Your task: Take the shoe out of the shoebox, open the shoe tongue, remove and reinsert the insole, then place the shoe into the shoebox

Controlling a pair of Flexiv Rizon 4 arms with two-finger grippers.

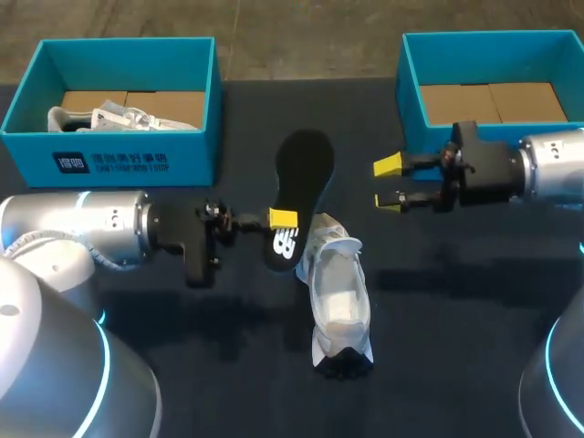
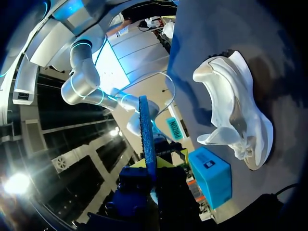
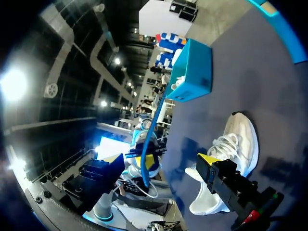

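Black insole [image 1: 297, 182] sits clamped in my left gripper [image 1: 283, 219], gripped near its narrower, printed end; one yellow tip lies on its upper face, and the wider end reaches out ahead of the fingers and off to one side; in the left wrist view it shows edge-on, a thin strip rising straight out from between the fingers, so I read that gripper as closed on it. White shoe [image 1: 338, 301] lies on the dark table [image 1: 456, 301] just beyond the left gripper's tips; its toe end is right beside the insole's printed end, and I cannot tell whether the two touch; its tongue looks pulled up and open.

Right gripper [image 1: 391, 184] hangs over the table with its fingers spread and nothing between them; its yellow tips point toward the insole, near it but apart; the shoe lies ahead of it and lower. Right shoebox [image 1: 411, 91] stands just behind this gripper, its brown cardboard floor showing; left shoebox [image 1: 182, 146] stands beside my left arm, well behind its gripper, with a second shoe [image 1: 119, 117] lying inside.
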